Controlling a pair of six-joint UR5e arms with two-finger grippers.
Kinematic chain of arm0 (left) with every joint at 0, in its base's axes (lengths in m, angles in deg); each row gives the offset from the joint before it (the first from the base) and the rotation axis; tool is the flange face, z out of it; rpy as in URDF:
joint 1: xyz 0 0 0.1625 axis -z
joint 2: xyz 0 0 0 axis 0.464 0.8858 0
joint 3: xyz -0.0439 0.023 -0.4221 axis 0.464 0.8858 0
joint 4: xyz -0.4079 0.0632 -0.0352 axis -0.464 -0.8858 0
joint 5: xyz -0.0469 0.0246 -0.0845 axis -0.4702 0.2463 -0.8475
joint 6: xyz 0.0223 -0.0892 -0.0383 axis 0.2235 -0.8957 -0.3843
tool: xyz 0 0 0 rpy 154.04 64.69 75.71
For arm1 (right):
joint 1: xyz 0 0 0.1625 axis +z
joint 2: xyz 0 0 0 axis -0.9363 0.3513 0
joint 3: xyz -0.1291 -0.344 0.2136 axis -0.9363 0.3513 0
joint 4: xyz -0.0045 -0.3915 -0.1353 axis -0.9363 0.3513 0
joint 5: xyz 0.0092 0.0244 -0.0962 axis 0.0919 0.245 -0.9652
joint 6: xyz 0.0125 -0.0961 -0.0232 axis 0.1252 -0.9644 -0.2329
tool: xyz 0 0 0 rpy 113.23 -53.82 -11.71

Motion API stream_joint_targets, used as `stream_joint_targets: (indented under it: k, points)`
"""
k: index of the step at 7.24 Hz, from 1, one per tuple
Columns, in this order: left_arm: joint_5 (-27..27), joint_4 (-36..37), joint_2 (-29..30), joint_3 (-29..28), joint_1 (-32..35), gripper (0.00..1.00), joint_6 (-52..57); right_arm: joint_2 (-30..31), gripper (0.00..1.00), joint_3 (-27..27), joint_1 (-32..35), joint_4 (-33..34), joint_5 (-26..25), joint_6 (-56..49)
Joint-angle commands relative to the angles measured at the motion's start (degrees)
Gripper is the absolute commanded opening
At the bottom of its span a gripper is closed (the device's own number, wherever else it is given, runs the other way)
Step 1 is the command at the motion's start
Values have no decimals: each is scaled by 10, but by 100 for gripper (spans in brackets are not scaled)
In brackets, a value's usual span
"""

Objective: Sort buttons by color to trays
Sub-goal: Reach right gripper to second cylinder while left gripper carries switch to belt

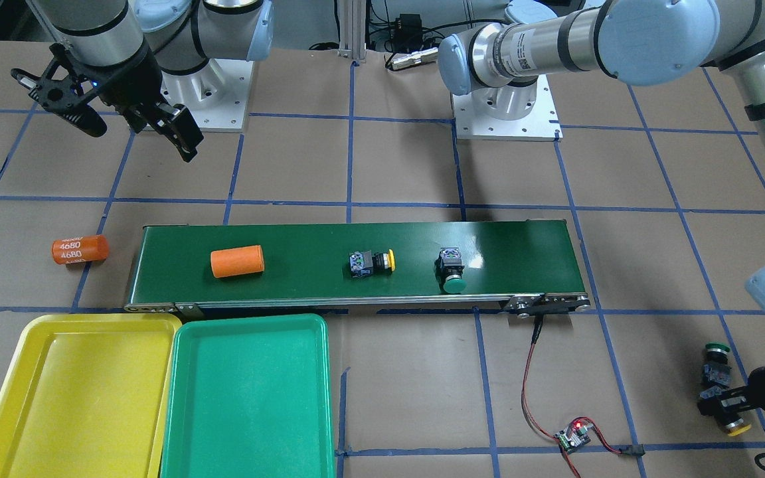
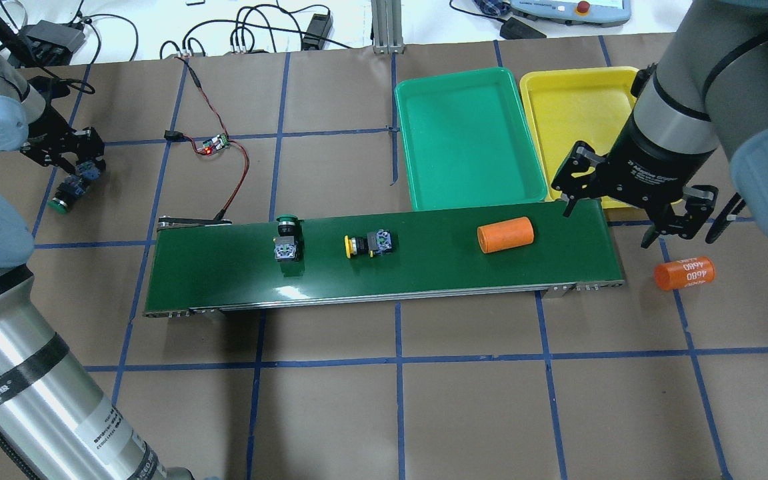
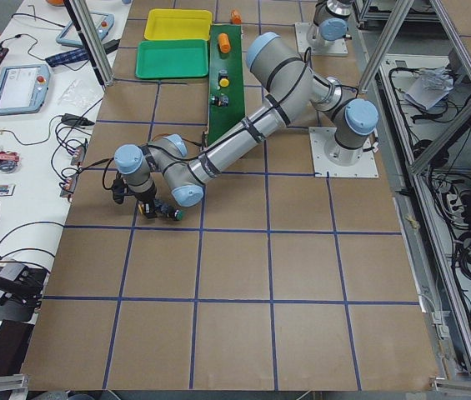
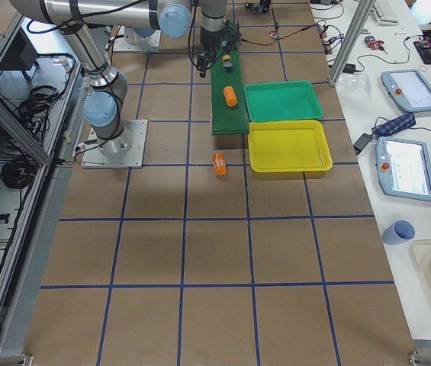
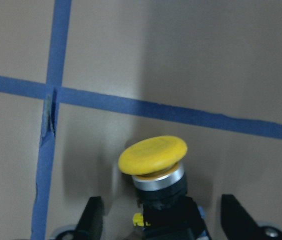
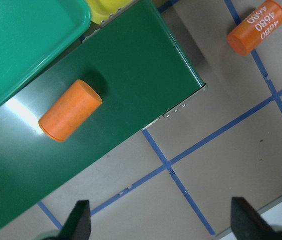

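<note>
The left gripper stands open around a yellow button lying on the table, with a gap at each side. The right gripper hangs wide open over the end of the conveyor belt and holds nothing.

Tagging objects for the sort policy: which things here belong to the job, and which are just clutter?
Job: yellow buttons, green buttons, yellow tray, green tray, conveyor belt, wired circuit board.
Just there: orange cylinders.
</note>
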Motion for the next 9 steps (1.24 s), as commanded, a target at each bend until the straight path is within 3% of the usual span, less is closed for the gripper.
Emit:
stream_joint_targets:
  k: [1, 2, 4, 5, 7, 9]
  points:
    - [1, -35, -14, 4, 4, 0, 2, -20, 100, -5, 3, 20, 13, 119]
    - [1, -71, -31, 3, 9, 0, 6, -54, 100, -5, 8, 51, 53, 183]
    - [-11, -187, -109, 37, 23, 0, 28, -92, 100, -4, 94, 103, 47, 300]
    - [-13, -192, -164, 100, 29, 0, 36, -114, 100, -4, 123, 147, 47, 378]
    - [-35, -181, -279, 249, 37, 0, 50, -147, 100, -4, 139, 170, 47, 422]
    - [-35, -151, -351, 332, 85, 0, 7, -186, 100, -4, 146, 219, 48, 487]
